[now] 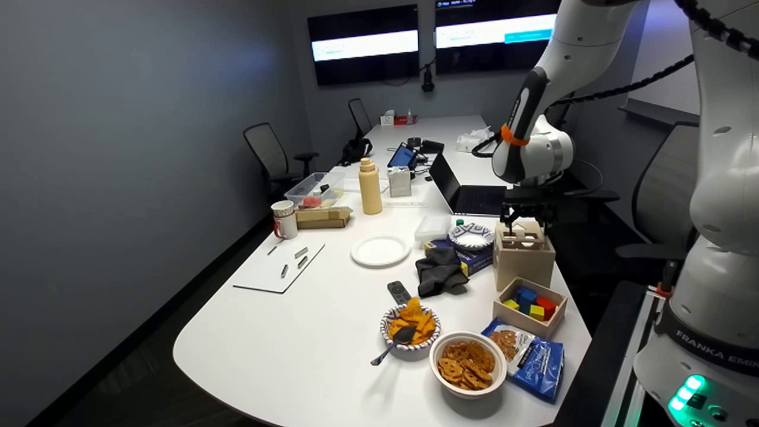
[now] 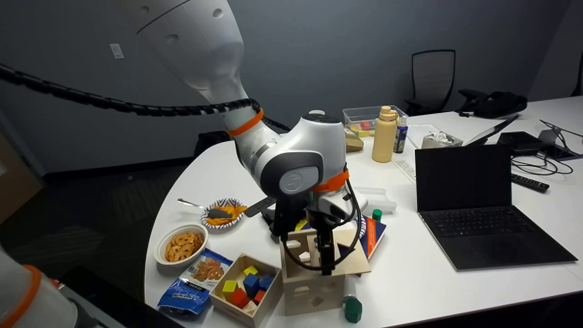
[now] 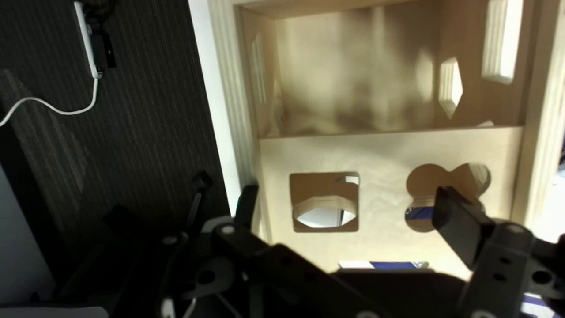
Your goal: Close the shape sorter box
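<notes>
Running close along the shape sorter box [image 1: 522,270], the edge of the white table [image 1: 267,356] leaves only a narrow strip of top there, while broad tabletop spreads on the box's opposite side. The white robot arm [image 2: 200,50] bends down above the box. An open laptop [image 2: 464,223] stands apart from it, with white top between. The box is upright near that close edge, part of its interior open from above. Over its top the gripper [image 3: 347,203] has its fingers [image 3: 461,223] spread wide; in the wrist view one overlaps the box's table-edge rim, the other a clover-shaped hole [image 3: 423,179]. Whether either touches wood I cannot tell. Just beside the box, opposite the laptop, sits a wooden tray [image 1: 519,320], and farther from the box a blue snack bag [image 1: 545,362]. The lid [image 2: 360,263] covers only part of the box and, in an exterior view, juts past its rim toward the laptop. Smallest are a green piece [image 2: 353,310] near the box's foot and the blocks [image 2: 251,284] inside the tray.
</notes>
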Robot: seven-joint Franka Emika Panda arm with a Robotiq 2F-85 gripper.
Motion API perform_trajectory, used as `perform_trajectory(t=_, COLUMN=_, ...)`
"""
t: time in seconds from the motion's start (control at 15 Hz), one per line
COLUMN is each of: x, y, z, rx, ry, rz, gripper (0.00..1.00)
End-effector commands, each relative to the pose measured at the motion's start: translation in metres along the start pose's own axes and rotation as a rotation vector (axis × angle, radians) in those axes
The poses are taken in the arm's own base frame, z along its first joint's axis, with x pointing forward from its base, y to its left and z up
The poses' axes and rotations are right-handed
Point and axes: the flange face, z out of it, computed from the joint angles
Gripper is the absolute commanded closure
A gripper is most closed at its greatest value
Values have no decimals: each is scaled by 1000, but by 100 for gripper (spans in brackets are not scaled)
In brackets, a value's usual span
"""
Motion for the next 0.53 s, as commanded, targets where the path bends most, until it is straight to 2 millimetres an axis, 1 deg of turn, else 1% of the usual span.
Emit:
perform_trajectory(t=0.0, x=1, y=-4, z=4, rx=-7, ry=-3, rz=22, gripper=0)
perform_trajectory(t=0.47, x=-8, y=-4, z=13, rx=-5, ry=-27, rz=26, gripper=0)
